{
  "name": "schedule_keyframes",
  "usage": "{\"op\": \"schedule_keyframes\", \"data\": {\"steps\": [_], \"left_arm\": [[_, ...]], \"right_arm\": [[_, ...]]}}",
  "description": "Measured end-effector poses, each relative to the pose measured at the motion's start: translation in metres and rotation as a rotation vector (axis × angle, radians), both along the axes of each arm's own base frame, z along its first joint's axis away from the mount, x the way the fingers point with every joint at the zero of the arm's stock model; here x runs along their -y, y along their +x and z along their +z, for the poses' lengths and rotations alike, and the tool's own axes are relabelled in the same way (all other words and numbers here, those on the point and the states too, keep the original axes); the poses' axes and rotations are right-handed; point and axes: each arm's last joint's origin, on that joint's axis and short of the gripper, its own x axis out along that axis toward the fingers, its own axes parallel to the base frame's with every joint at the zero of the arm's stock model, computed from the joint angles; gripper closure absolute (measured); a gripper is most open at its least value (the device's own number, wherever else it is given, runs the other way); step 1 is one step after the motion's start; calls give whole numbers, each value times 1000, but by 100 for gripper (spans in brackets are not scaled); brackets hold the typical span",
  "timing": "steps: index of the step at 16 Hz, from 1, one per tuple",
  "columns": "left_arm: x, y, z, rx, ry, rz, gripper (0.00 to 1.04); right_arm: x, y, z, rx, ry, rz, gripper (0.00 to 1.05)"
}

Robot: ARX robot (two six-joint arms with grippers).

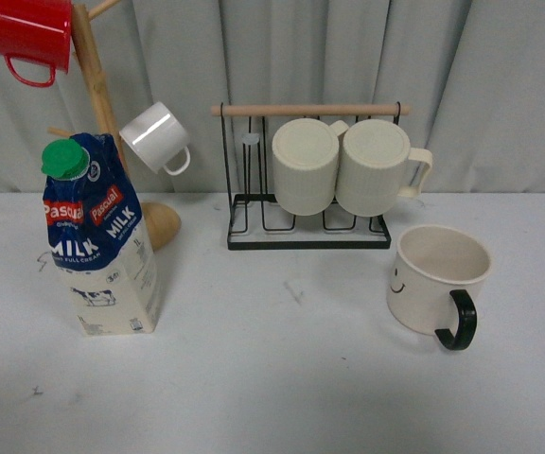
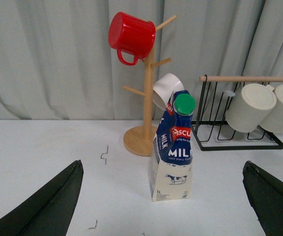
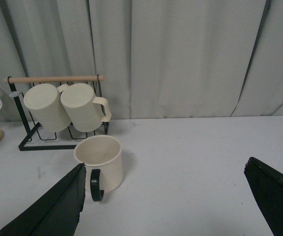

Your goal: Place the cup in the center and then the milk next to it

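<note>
A: Looking for the cup (image 1: 438, 276).
B: Right of centre in the front frame, upright on the white table (image 1: 272, 397). Black handle toward the lower right corner, small smiley on the left flank. Just below and right of the black wire rack (image 1: 308, 241), apart from it.
A: And the milk (image 1: 99, 241)?
B: Left side of the same frame, standing upright, green cap at the carton's upper left. Directly in front of the wooden mug tree (image 1: 91, 71), hiding part of its base. Well apart from the cup.
A: Anything on rack and tree?
B: Two ribbed cream mugs (image 1: 306, 165) tipped sideways on the rack. On the tree, a red mug (image 1: 28, 33) in the upper left corner and a small white mug (image 1: 154, 137) lower down.
A: Left gripper (image 2: 162, 164)?
B: Spread wide, holding nothing, with the milk showing between the dark fingers (image 2: 58, 196).
A: Right gripper (image 3: 165, 164)?
B: Also wide apart and empty, with the cup showing beside one finger.
</note>
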Motion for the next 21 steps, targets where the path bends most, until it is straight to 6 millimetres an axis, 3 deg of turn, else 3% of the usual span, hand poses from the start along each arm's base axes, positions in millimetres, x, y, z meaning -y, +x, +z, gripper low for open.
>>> {"op": "schedule_keyframes", "data": {"steps": [11, 13, 15, 16, 17, 21], "left_arm": [[0, 0, 0, 0, 0, 0, 7], [0, 0, 0, -1, 0, 1, 7], [0, 0, 0, -2, 0, 3, 7], [0, 0, 0, 0, 0, 2, 7], [0, 0, 0, 0, 0, 2, 7], [0, 0, 0, 0, 0, 2, 7]], "right_arm": [[0, 0, 0, 0, 0, 0, 6], [0, 7, -1, -333, 16, -211, 6], [17, 29, 13, -377, 89, -354, 6], [27, 68, 34, -396, 127, -290, 6], [26, 113, 39, -515, 132, -200, 6], [2, 178, 53, -625, 96, -79, 6]]}}
